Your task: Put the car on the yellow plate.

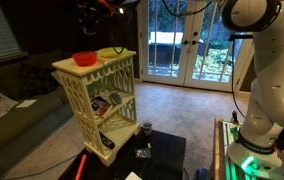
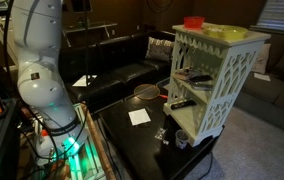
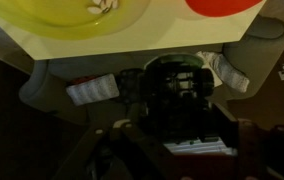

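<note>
1. Arm: the rig's only one, white and bulky, reaching up over the counter.
2. Counter: a cream lattice stand whose top carries both dishes.
3. Yellow plate: on the counter top just beside the red bowl. In the wrist view the yellow plate sits at the upper left, with a few pale bits on it.
4. Fingers: high above the counter. In the wrist view they look drawn in around a dark blocky shape.
5. Car: I take that shape for the car, pinched in the fingers. Its long axis seems to run up-down in the wrist view, though gloom blurs it. It hangs beyond the counter's edge. The plate lies below and to the right, so the coming move likely carries it that way, then lowers.
</note>
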Available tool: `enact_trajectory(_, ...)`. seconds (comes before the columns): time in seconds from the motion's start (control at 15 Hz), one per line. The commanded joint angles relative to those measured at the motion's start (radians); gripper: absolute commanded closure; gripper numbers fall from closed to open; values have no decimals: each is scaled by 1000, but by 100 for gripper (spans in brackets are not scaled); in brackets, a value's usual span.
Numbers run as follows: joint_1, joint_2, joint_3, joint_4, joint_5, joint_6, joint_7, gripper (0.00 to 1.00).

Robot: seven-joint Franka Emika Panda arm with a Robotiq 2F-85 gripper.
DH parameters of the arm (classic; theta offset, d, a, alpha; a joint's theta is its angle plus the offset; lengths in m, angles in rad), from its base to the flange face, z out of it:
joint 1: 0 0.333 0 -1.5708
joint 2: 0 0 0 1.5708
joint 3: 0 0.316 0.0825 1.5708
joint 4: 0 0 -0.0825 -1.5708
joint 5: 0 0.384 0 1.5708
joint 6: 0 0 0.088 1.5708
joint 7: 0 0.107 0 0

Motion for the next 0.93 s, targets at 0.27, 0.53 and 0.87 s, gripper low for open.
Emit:
enact_trajectory(0.27, -2, -15, -96, -50, -64, -48, 85, 54)
enact_trajectory(0.53, 1, -17, -125, -92, -55, -145, 82, 54)
enact_trajectory(0.87, 1, -4, -129, -122, -40, -170, 99, 54)
